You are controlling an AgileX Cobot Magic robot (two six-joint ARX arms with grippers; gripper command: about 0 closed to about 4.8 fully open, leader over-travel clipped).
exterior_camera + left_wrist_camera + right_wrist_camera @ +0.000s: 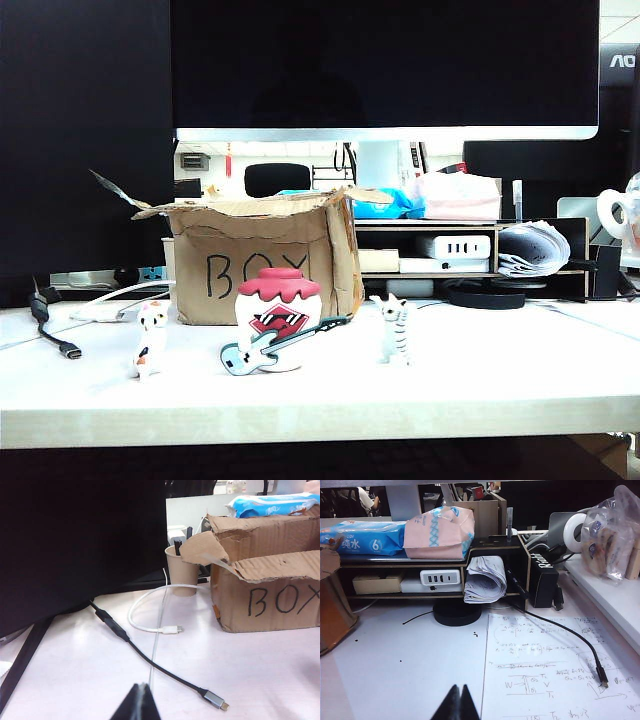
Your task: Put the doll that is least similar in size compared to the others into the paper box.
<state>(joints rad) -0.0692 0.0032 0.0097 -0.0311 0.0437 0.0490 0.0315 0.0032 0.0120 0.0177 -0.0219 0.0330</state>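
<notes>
The doll (277, 318), a big white egg-shaped figure with a dark red cap, red mouth and light blue guitar, stands at the table's front middle in the exterior view. Right behind it is the paper box (262, 258), brown cardboard with torn flaps and "BOX" in black marker; the left wrist view shows the paper box (270, 595) too. Neither arm appears in the exterior view. My left gripper (141, 686) is shut and empty above the white table, well short of the box. My right gripper (459, 687) is shut and empty over the table beside a written sheet (550, 665).
A small white-orange cat (150, 340) stands left of the doll, a grey-striped cat (394, 328) to its right. A black cable (150, 662), a white cable (150, 625) and a paper cup (181, 572) lie left of the box. A wooden shelf (435, 565) and another black cable (570, 635) sit to the right.
</notes>
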